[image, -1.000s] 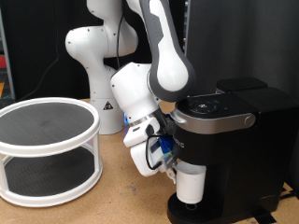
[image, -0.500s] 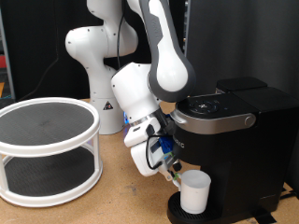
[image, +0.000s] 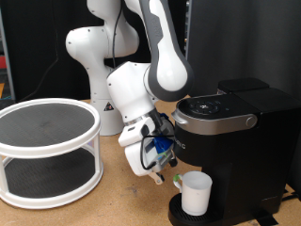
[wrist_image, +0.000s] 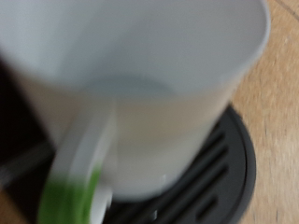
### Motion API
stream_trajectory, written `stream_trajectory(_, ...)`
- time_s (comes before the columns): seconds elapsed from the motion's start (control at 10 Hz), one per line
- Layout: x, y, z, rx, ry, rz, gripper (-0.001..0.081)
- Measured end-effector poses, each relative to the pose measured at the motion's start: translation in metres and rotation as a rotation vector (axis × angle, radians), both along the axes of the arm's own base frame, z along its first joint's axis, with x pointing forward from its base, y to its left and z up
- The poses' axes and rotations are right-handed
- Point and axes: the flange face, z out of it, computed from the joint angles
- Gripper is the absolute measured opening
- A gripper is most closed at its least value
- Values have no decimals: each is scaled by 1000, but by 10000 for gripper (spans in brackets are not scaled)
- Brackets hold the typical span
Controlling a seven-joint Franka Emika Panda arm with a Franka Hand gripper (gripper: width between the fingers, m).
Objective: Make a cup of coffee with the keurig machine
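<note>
The white cup (image: 195, 193) stands on the round drip base (image: 179, 215) of the black keurig machine (image: 235, 118), under its spout. My gripper (image: 167, 171) is just to the exterior view's left of the cup, by its handle, and looks open and apart from it. The wrist view is filled by the cup (wrist_image: 159, 75), blurred and very close. Its handle (wrist_image: 79, 159) with a green mark points at the camera, and the black slotted drip base (wrist_image: 234, 177) lies beneath. No fingers show in the wrist view.
A white two-tier round rack (image: 47, 151) with dark mesh shelves stands at the exterior view's left. The white robot base (image: 94, 66) is behind, and the wooden table (image: 122, 202) lies between rack and machine.
The cup was held upright under the spout, then came down onto the drip base. Since then the gripper has drawn back to the exterior view's left, and the cup has stayed put.
</note>
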Motion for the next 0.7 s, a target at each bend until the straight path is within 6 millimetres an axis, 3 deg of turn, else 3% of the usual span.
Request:
stream_trajectory(0.4,-25,-36,18,30,14,-3,803)
stream_trajectory(0.5,-32,-40,27,53,4,-1,808)
stream_trajectory(0.7,-32,-41,25,47,9,-5,808)
